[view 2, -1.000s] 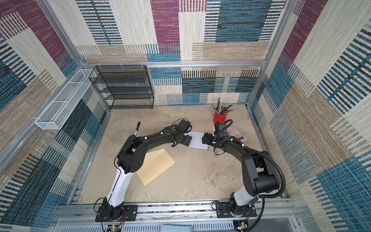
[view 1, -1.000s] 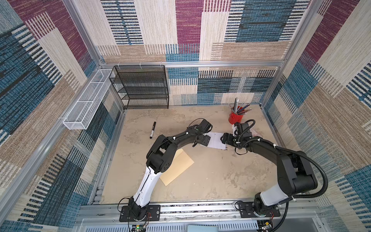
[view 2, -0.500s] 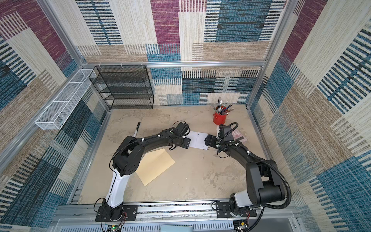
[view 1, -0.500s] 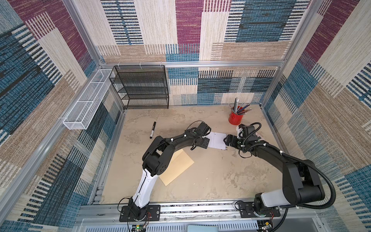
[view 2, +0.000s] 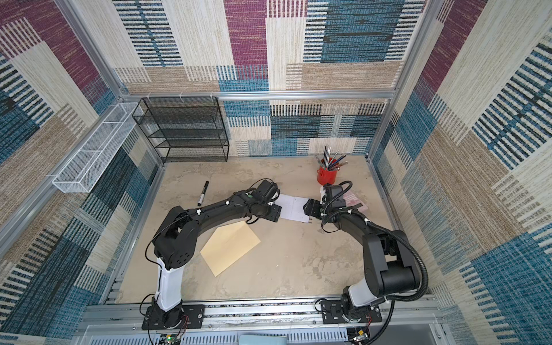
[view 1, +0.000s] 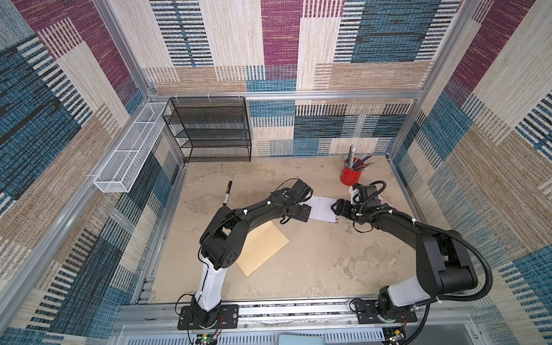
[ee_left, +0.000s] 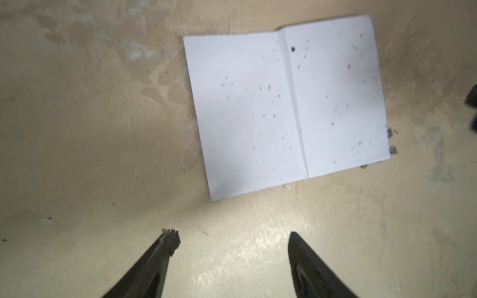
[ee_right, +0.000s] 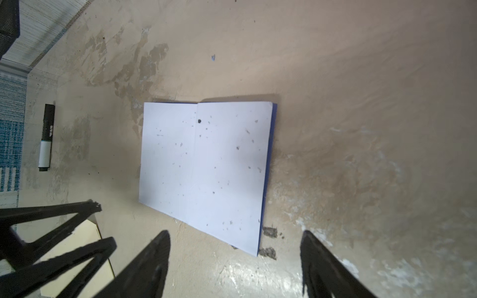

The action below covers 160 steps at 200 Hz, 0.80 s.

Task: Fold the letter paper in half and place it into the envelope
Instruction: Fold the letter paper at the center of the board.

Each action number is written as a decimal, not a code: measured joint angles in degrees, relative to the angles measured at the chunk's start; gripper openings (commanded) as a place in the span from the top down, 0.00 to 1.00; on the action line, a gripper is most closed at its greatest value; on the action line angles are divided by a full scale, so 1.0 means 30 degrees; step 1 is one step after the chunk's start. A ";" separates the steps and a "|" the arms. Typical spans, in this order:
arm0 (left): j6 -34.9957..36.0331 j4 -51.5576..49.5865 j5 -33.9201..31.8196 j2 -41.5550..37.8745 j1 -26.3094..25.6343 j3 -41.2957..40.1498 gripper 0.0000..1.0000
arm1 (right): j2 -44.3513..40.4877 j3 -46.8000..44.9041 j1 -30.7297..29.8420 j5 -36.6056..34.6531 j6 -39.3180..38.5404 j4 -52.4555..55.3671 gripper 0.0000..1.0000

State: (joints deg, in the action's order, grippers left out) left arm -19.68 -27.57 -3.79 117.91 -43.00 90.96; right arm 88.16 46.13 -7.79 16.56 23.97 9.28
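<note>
Letter paper [ee_right: 206, 167] lies flat on table [view 1: 313, 268], white back up, centre crease visible, blue edge showing under one side. Left gripper [ee_left: 233, 237] and right gripper [ee_right: 236, 237] sit just beside opposite ends, jaws spread wide, empty. Envelope [view 1: 263, 248] lies flat, apart from the paper, partly hidden by the left arm. Marker [view 1: 227, 193] and red pen cup [view 1: 350, 176] farther out.

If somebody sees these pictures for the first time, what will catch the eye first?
First, the white paper, creased down its middle, lying flat at mid-table between the left pincer and the right pincer, both open and empty. Next, the tan envelope nearer the front, partly hidden by the left arm, and the red cup in the back right corner.
</note>
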 measured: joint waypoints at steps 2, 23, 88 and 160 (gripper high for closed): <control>0.0044 -0.0087 -0.0087 0.0095 0.0044 0.0197 0.28 | 0.0087 0.0007 0.0000 0.0036 0.0000 0.0000 0.25; 0.0262 -0.0685 -0.0233 0.1260 0.0372 0.1923 0.29 | 0.0809 0.0146 0.0000 0.0342 0.0015 -0.0007 0.29; 0.0612 -0.1967 -0.0073 0.3803 0.1450 0.4269 0.41 | 0.1596 0.0248 0.0000 0.0911 0.0015 -0.0189 0.38; 0.0532 -0.2018 0.1435 0.4080 0.1457 0.4262 0.43 | 0.2098 -0.0022 0.0000 0.1778 0.0393 -0.0991 0.39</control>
State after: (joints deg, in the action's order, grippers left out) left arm -18.09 -33.63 0.51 130.15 -38.63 103.74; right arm 94.45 46.06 -7.79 21.89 25.15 6.31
